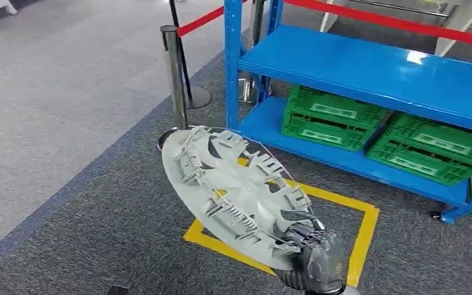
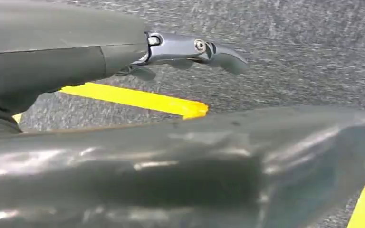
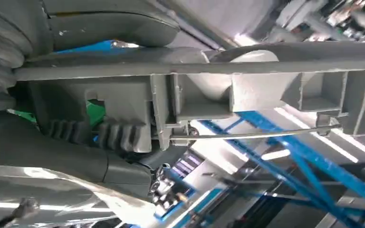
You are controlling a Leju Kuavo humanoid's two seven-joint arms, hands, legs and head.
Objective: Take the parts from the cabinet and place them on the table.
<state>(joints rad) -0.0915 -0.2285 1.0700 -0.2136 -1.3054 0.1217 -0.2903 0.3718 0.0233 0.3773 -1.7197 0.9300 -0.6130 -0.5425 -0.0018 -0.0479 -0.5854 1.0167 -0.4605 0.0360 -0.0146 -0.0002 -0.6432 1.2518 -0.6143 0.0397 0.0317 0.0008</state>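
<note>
The right hand (image 1: 310,249) clamps the wheel cover's (image 1: 233,190) rim, carrying it tilted, well out from the blue rack (image 1: 369,67), probably bound for the table; the left hand (image 2: 190,50) hangs open over carpet (image 2: 290,61).

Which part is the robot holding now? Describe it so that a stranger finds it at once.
Start at the blue shelf with green crates on its lowest level. In front of it, above the yellow square taped on the grey carpet, the right hand grips a large round grey wheel cover by its edge. It is tilted, ribbed side towards the camera, unlike the boxy green crates.
</note>
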